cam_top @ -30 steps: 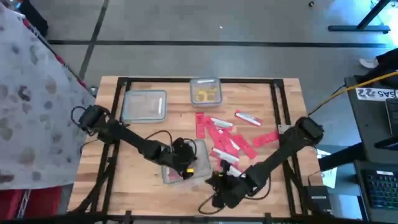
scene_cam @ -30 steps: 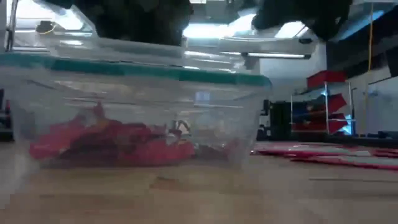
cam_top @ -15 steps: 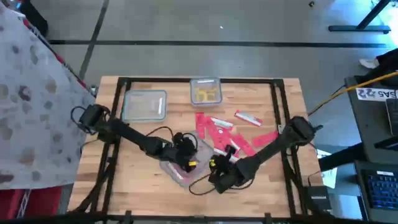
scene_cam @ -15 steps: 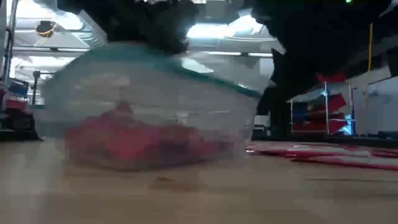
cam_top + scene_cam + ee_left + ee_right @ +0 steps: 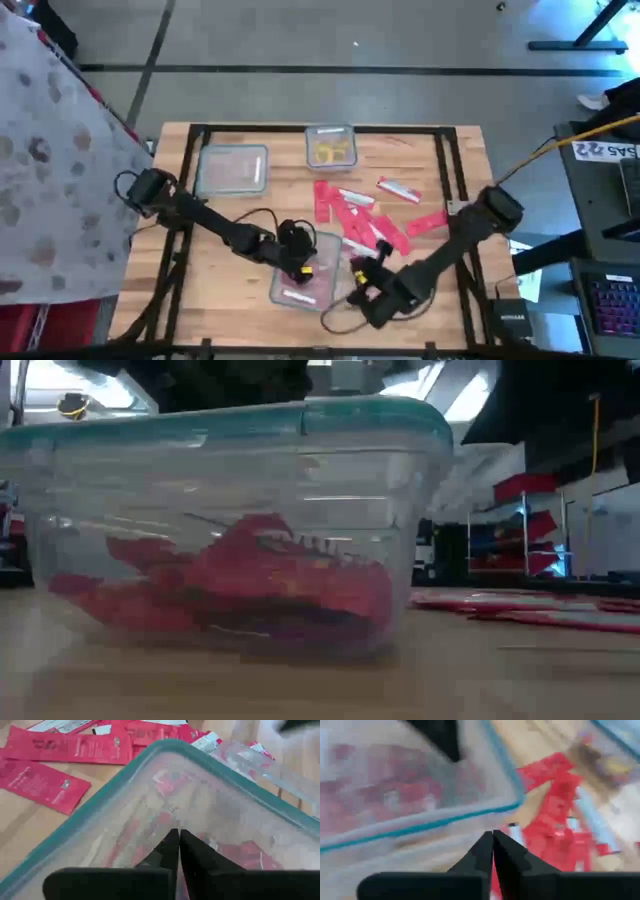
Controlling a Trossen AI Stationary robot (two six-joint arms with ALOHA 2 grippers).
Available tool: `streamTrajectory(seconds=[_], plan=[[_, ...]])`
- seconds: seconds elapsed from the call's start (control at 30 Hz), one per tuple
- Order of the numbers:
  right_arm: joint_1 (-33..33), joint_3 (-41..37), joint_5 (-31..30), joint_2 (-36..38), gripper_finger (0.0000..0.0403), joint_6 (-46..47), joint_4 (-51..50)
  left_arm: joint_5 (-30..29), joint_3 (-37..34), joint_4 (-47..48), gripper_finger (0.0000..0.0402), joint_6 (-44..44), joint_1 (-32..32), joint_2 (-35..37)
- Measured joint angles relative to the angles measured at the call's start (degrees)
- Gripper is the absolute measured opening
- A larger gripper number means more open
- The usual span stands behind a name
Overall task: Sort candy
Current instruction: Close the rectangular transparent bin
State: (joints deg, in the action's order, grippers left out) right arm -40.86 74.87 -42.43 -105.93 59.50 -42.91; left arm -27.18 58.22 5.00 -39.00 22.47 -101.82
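A clear tub (image 5: 318, 285) with a teal-rimmed lid (image 5: 115, 795) stands on the table near its front middle. Red candy (image 5: 240, 580) lies inside it. My left gripper (image 5: 300, 264) is shut over the lid. My right gripper (image 5: 362, 280) is shut and stands just off the tub's right side, near a corner of the teal rim (image 5: 512, 802). Several loose red candy packets (image 5: 355, 215) lie flat on the wood beyond the tub, toward the right. My left gripper has its shut fingertips (image 5: 178, 840) on the lid's top (image 5: 165, 815), well inside the rim, coming from the table's left and slanting down. The tub stands flat on the table under them. My right gripper is close to the tub's wall; whether it touches, I cannot tell.
A larger clear tub (image 5: 233, 168) stands at the far left and a small tub with yellow pieces (image 5: 330, 147) at the far middle. A black frame (image 5: 450, 180) runs around the tabletop. Bare wood lies at the near left.
My right gripper has gone up toward the tub and then back toward the table's right edge, turning as it went. The tub was tipped and turned about half a second ago. It now stands level, turned about and closer to the near edge.
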Motion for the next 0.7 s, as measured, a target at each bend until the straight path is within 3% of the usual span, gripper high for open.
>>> streamTrajectory(seconds=[0.33,0.7], plan=[[3.74,-4.67,10.06,-3.17,0.0000,-5.99,19.02,-0.35,-1.16,-1.15,0.0000,-0.05,-0.01,0.00],[7.81,-5.62,8.06,-8.74,0.0000,-10.47,28.95,-2.80,-5.46,-11.77,0.0000,-2.49,0.30,-4.61]])
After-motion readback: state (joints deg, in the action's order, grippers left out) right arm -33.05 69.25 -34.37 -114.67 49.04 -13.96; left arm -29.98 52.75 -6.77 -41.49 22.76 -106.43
